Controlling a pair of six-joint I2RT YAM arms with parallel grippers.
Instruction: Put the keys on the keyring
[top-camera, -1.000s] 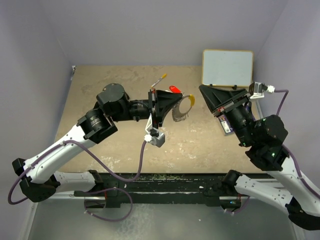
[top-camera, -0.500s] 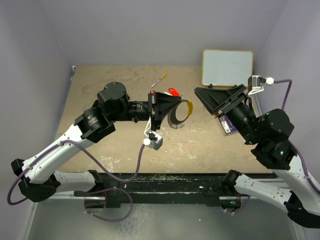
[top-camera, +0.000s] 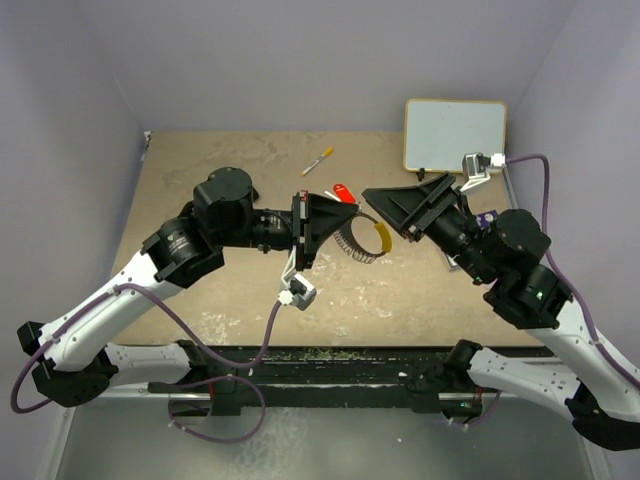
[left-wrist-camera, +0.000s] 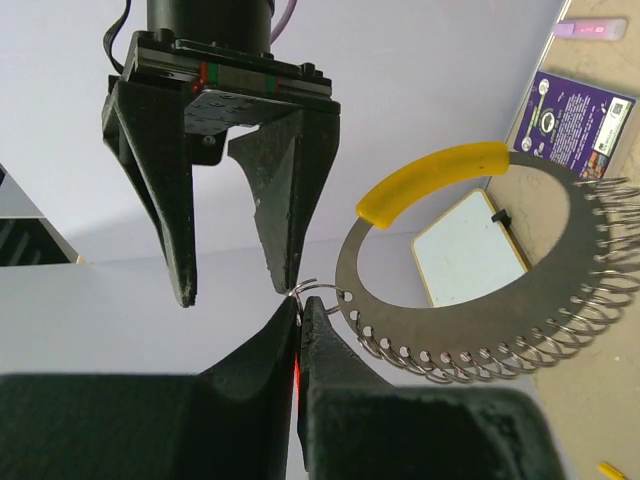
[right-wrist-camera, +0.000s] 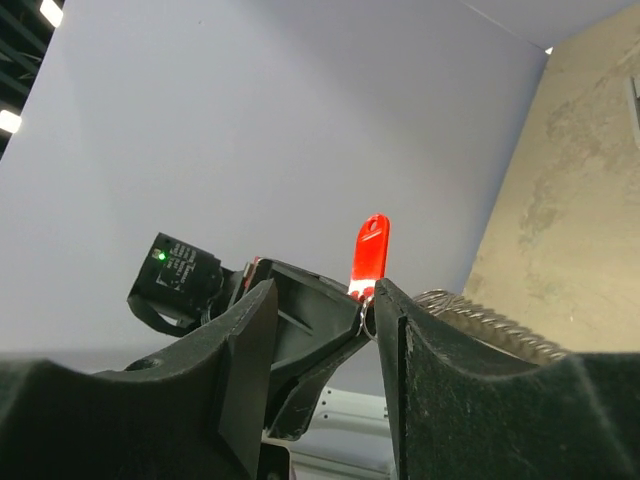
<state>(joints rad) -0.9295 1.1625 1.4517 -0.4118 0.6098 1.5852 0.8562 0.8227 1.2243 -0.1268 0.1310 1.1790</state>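
The keys (right-wrist-camera: 370, 250) are sitting at the tips of the left gripper (left-wrist-camera: 298, 320), which is clenching them. A sliver of their red tag is showing between its pressed-together fingers, and in the right wrist view the rest of the tag is sticking up past them. A small wire loop right at those fingertips is reaching across to the rim of the keyring (left-wrist-camera: 470, 325). The keyring is hanging in the air just beyond the fingertips, with its yellow arc (left-wrist-camera: 435, 175) on the side farthest from them.

The right gripper (left-wrist-camera: 232, 290) is facing the left one tip to tip. Its jaws are standing apart and gripping nothing, and one fingertip is almost meeting the loop. Past both grippers, a whiteboard (top-camera: 455, 135) is leaning against the back wall and a marker pen (top-camera: 318, 160) is lying on the table (top-camera: 220, 160).
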